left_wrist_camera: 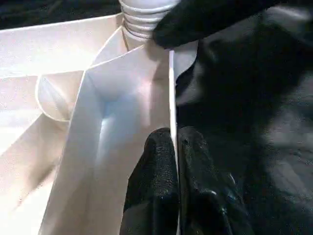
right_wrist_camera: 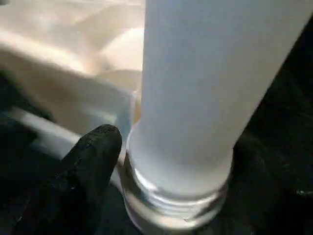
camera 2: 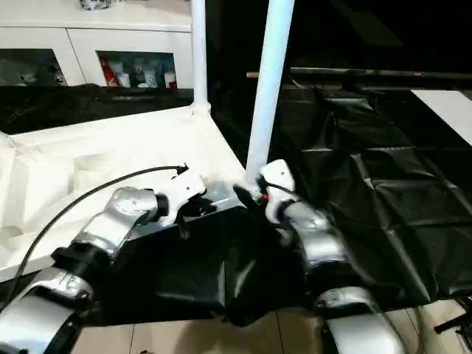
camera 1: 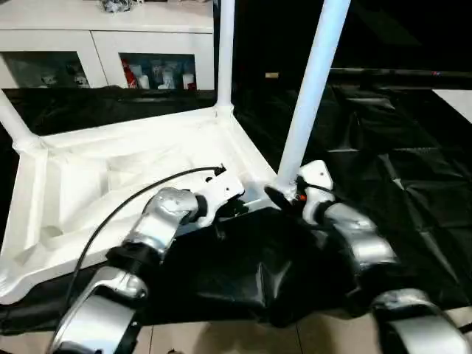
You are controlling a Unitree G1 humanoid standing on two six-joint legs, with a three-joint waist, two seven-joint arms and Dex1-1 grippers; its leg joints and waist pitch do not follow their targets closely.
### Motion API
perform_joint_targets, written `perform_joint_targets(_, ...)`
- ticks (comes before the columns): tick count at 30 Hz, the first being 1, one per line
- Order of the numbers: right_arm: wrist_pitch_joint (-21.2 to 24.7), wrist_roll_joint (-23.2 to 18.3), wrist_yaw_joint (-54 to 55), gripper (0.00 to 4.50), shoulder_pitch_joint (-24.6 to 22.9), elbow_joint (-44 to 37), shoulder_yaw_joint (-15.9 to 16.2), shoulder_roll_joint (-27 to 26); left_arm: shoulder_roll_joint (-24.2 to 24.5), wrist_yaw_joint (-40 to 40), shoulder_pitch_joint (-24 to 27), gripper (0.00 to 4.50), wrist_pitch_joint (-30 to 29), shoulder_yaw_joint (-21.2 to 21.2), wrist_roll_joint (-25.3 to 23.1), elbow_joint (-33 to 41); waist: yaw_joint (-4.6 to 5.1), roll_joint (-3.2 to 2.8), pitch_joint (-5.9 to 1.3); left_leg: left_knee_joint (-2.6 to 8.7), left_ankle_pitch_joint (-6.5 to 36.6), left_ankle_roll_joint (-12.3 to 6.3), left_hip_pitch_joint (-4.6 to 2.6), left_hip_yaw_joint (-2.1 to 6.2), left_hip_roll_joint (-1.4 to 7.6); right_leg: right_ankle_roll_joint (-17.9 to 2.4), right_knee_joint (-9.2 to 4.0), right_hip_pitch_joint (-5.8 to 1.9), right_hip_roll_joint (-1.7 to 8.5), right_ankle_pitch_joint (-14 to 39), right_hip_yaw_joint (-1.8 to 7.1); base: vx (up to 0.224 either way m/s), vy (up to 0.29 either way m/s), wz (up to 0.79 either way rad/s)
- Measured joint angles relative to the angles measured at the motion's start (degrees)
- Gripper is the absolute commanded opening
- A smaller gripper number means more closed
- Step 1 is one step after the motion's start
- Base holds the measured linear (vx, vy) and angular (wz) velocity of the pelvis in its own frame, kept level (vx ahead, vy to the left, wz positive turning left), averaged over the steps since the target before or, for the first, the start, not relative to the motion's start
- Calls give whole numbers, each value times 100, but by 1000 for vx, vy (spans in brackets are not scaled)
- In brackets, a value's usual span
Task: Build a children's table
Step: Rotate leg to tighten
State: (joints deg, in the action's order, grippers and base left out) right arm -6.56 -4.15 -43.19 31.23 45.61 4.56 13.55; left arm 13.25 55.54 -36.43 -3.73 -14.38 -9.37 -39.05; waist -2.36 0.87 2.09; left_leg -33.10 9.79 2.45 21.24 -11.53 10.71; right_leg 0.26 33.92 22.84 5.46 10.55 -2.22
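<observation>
Both silver forearms reach forward and converge. The left gripper [left_wrist_camera: 175,161] has its two black fingers pressed together on a thin white edge. The right gripper [camera 1: 284,198] stands spread, one fingertip [right_wrist_camera: 100,142] visible.

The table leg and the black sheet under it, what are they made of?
The leg looks like smooth white plastic: matte, evenly coloured, with moulded screw rings at its base. The black sheet looks like thin glossy plastic film, since it creases sharply and shines along the folds.
</observation>
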Motion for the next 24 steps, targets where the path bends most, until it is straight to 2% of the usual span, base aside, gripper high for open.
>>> perform_joint_targets(6, 110, -266, -1577, 360, -247, -641, 330, 490, 507, 1156, 161, 0, 240, 1, 347, 210, -99, 5, 3, 57, -1, 1, -5, 2, 29, 2, 27, 23, -22, 0, -29, 0, 0, 0)
perform_joint_targets(7, 180, -321, -1908, 360, -261, -800, 468, 579, 606, 1447, 191, 0, 225, -12, 464, 289, -120, 5, 3, 66, -1, 1, -4, 1, 31, 7, 26, 27, -24, 6, -33, 0, 0, 0)
perform_joint_targets(11, 234, -424, -2468, 360, -304, -944, 620, 672, 812, 2028, 209, 0, 205, -22, 611, 339, -198, 11, 7, 68, -1, 1, 7, -3, 33, 3, 27, 37, -23, 16, -35, 0, 0, 0)
perform_joint_targets(16, 240, -412, -2705, 360, -304, -941, 683, 684, 891, 2255, 168, 0, 232, -22, 635, 260, -217, 30, 19, 51, 7, 15, 9, -7, 31, -5, 27, 35, -19, 11, -27, 0, 0, 0)
perform_joint_targets(18, 251, -414, -2733, 337, -304, -943, 699, 687, 901, 2285, 161, 0, 241, -22, 639, 241, -222, 34, 21, 49, 8, 16, 8, -7, 30, -8, 27, 34, -19, 9, -24, 0, 0, 0)
perform_joint_targets(20, 285, -425, -2740, 337, -304, -947, 698, 687, 901, 2307, 144, 0, 252, -23, 641, 214, -226, 36, 22, 49, 8, 17, 7, -7, 30, -9, 27, 34, -19, 8, -24, 0, 0, 0)
perform_joint_targets(24, 405, -473, -2748, 295, -307, -961, 666, 678, 897, 2342, 137, 0, 262, -24, 644, 205, -253, 35, 22, 50, 8, 17, 6, -8, 31, -8, 28, 34, -19, 8, -26, 0, 0, 0)
